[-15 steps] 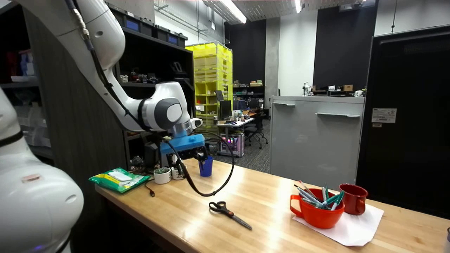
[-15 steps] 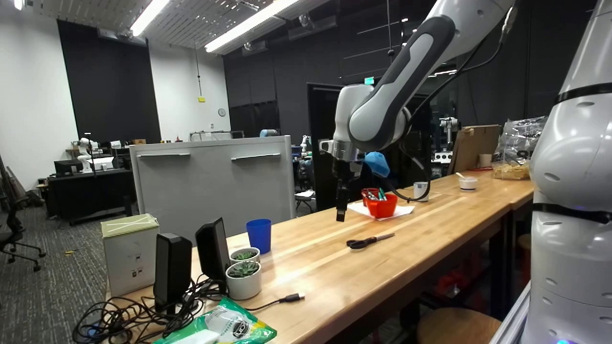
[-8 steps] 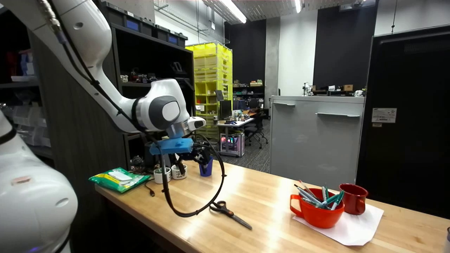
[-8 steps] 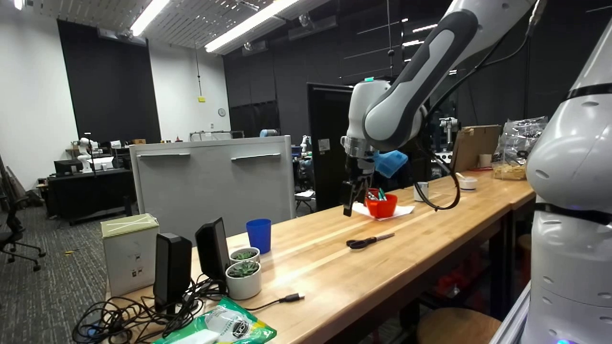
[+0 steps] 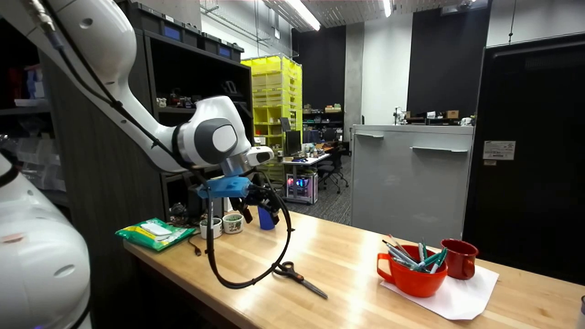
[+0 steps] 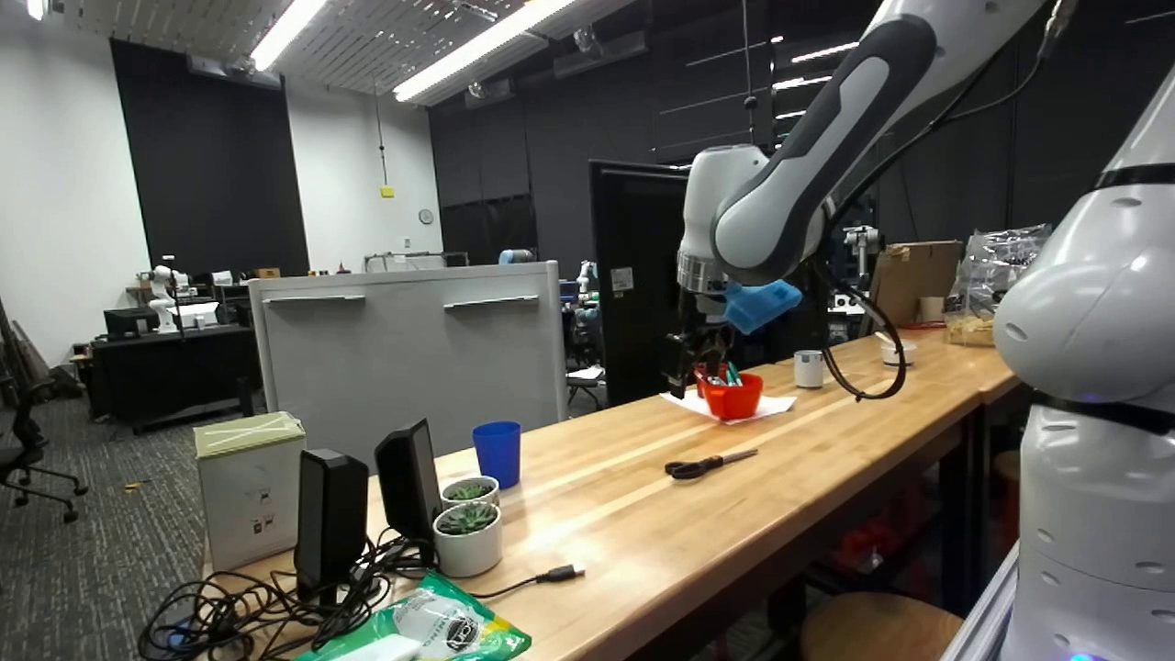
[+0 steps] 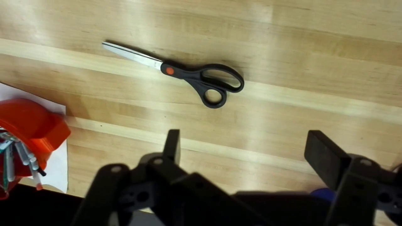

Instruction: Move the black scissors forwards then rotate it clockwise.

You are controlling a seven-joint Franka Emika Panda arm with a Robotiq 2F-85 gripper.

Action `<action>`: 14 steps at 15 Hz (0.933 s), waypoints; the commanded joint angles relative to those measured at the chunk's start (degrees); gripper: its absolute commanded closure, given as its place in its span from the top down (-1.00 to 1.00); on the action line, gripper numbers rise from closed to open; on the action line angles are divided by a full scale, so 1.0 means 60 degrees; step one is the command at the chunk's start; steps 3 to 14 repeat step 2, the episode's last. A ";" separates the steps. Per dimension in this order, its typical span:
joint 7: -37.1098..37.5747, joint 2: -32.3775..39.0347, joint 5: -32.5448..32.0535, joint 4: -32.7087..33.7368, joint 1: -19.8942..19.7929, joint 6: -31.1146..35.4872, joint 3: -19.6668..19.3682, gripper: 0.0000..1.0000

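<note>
The change of the last second is all mine. My arm [image 5: 212,132] has shifted and twisted at the wrist, carrying the cable [image 5: 235,286] along, while in both exterior views the scissors [image 7: 185,72] have stayed put. They lie flat on the bench [image 5: 356,260], well apart from the bowl [image 5: 413,283], blades pointing roughly towards its end. My claw [image 7: 243,142] is spread wide with nothing between its fingers, hanging above the bench and not touching the scissors.

For the task, that means neither the forward move nor the turn gained anything in this second. I take it that I am lining up before a grasp, but I could as well be clearing off after one; these views don't settle which. If a grasp is to come, the twist matters: in the wrist view my fingers part more along the scissors' length than across it, so closing on the handles would, I think, want more turning first, then a drop. The scissors also sit ahead of the gap rather than in it, so I'd have to travel too. In an exterior view the cable passes by the handles; I judge that overlap by sight, not contact.
</note>
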 commanded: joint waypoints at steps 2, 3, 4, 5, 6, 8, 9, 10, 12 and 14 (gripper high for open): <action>-0.0012 -0.0013 0.0020 0.0008 0.0004 -0.0023 0.0013 1.00; -0.0012 -0.0013 0.0020 0.0008 0.0004 -0.0023 0.0013 1.00; -0.0012 -0.0013 0.0020 0.0008 0.0004 -0.0023 0.0013 1.00; -0.0012 -0.0013 0.0020 0.0008 0.0004 -0.0023 0.0013 1.00; -0.0012 -0.0013 0.0020 0.0008 0.0004 -0.0023 0.0013 1.00; -0.0012 -0.0013 0.0020 0.0008 0.0004 -0.0023 0.0013 1.00; -0.0012 -0.0013 0.0020 0.0008 0.0004 -0.0023 0.0013 1.00; -0.0012 -0.0013 0.0020 0.0008 0.0004 -0.0023 0.0013 1.00; -0.0012 -0.0013 0.0020 0.0008 0.0004 -0.0023 0.0013 1.00; -0.0012 -0.0013 0.0020 0.0008 0.0004 -0.0023 0.0013 1.00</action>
